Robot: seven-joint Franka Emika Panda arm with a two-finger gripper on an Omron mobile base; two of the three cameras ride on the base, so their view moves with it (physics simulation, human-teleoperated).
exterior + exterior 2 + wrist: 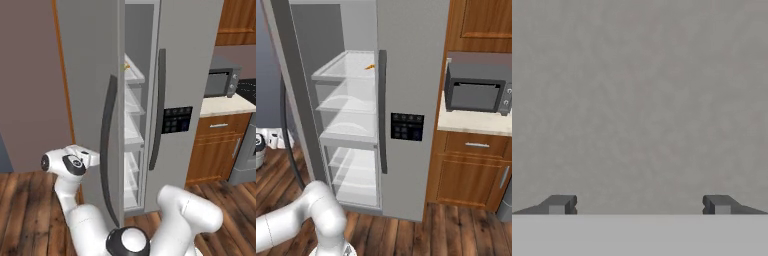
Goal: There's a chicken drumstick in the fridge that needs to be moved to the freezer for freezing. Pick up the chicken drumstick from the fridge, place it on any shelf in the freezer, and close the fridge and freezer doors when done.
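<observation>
A rendered kitchen with a dark plank floor [25, 200] and a tall grey side-by-side fridge [411, 60] takes up both base views. At the left, one door [87, 100] stands swung open, its long dark handle [106, 150] facing the robot, and the arm's hand sits just beside that door's outer face. In the hand view the pincer [639, 205] has its two dark tips spread wide apart with nothing between them, looking straight at a plain grey panel, apparently the door skin. Behind the open door the compartment shows clear shelves [348, 102] and bins, almost bare as far as can be seen. A small orange-yellow speck [370, 66] lies on the top shelf toward its right edge, next to the shut door [416, 100] with its dark control panel [407, 126]; it may be the chicken drumstick, but it is too small to make out, and whether this is the fridge side or the freezer side cannot be told. Such a drumstick would likely be light, firm at the bone and slightly slick on the meat, so a hold across the thick meaty middle looks safest. Farther right, a microwave [478, 95] rests on the counter [476, 122] over wooden cabinets [466, 175]. The shut compartment's contents are hidden.
</observation>
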